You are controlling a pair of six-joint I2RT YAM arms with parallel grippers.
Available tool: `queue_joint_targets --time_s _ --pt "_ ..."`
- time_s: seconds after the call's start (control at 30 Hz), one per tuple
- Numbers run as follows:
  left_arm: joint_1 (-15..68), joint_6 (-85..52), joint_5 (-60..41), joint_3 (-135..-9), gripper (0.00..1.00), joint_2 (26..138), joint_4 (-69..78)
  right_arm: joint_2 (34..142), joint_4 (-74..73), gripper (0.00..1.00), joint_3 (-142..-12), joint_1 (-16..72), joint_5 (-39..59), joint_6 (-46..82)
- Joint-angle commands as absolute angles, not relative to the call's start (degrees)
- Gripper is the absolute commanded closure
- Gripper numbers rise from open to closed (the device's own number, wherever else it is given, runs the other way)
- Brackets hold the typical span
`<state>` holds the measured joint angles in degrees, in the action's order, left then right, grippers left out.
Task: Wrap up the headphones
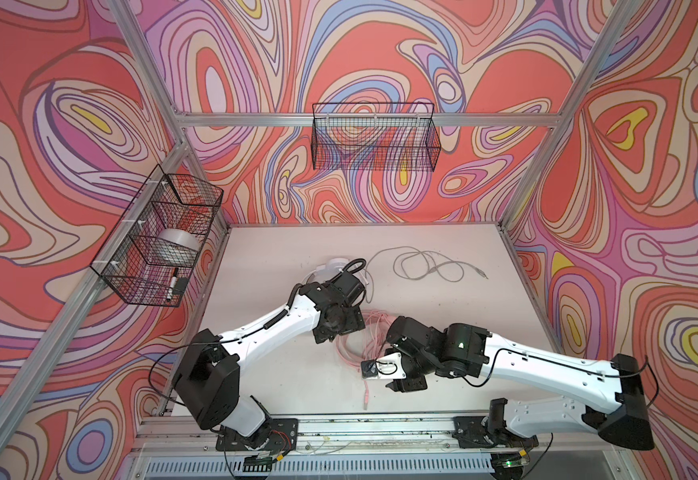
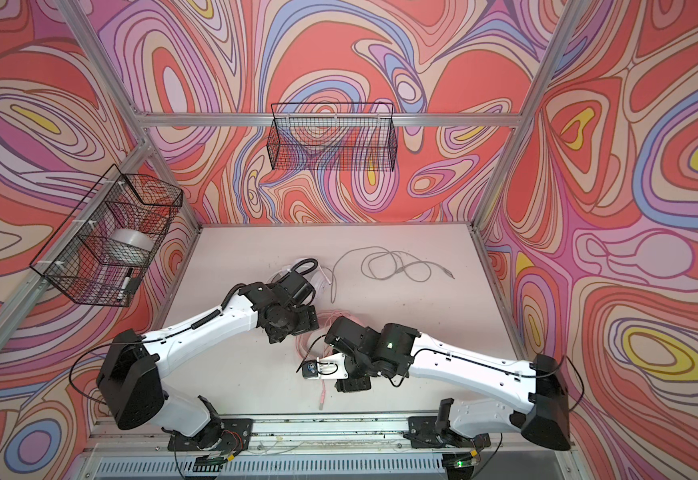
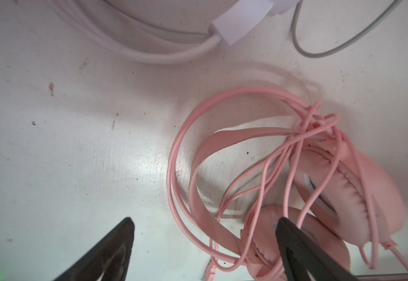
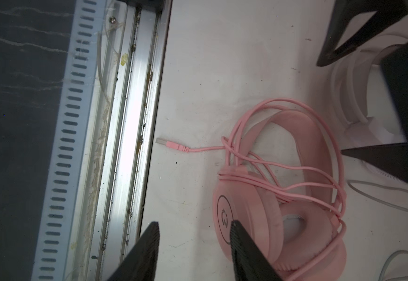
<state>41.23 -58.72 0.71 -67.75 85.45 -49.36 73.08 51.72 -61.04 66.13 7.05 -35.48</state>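
Note:
The pink headphones (image 4: 246,206) lie on the white table (image 1: 443,316), cups together. Their pink cable (image 3: 181,155) is looped loosely round the band and cups, and its USB plug (image 4: 171,145) trails toward the front rail. In both top views the arms hide the headset; only cable loops (image 1: 353,345) (image 2: 305,345) show. My left gripper (image 3: 205,226) hangs open above it, one finger over a cup. My right gripper (image 4: 194,225) is open with bare table between its fingers, one fingertip (image 4: 234,228) above the logo cup. The white headphones (image 1: 332,266) (image 3: 242,22) lie farther back, with their grey-white cable (image 1: 426,266) sprawled loose.
A wire basket (image 1: 160,237) on the left wall holds a tape roll (image 1: 177,245) and a marker (image 1: 172,282). A second wire basket (image 1: 374,137) hangs on the back wall. An aluminium rail (image 1: 380,428) runs along the table's front edge.

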Motion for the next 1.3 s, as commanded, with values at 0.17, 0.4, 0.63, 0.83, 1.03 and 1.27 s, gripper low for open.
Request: queue_joint_targets --time_s 0.17,0.4,0.63,0.83,1.03,1.27 --pt "33.66 -55.67 6.25 -67.06 0.0 74.27 -57.88 80.26 50.25 0.49 -60.91 68.28 4.01 -45.8" --pt "26.92 -53.72 4.46 -60.66 0.0 67.79 -58.62 87.86 47.29 0.51 -61.38 69.11 3.34 -52.1" --pt "23.72 -52.69 1.28 -56.0 0.0 66.1 -56.87 93.75 43.43 0.52 -61.51 70.22 3.89 -55.96" --pt "23.34 -51.52 0.04 -54.95 0.0 66.62 -56.25 97.27 41.78 0.55 -61.71 70.57 3.95 -58.22" --pt "23.28 -50.8 -1.09 -54.25 0.0 67.15 -55.62 98.44 39.23 0.56 -60.82 70.88 4.48 -58.8" --pt "23.26 -50.8 -1.59 -53.79 0.0 67.19 -55.37 99.42 40.0 0.56 -60.83 71.61 5.83 -60.9"
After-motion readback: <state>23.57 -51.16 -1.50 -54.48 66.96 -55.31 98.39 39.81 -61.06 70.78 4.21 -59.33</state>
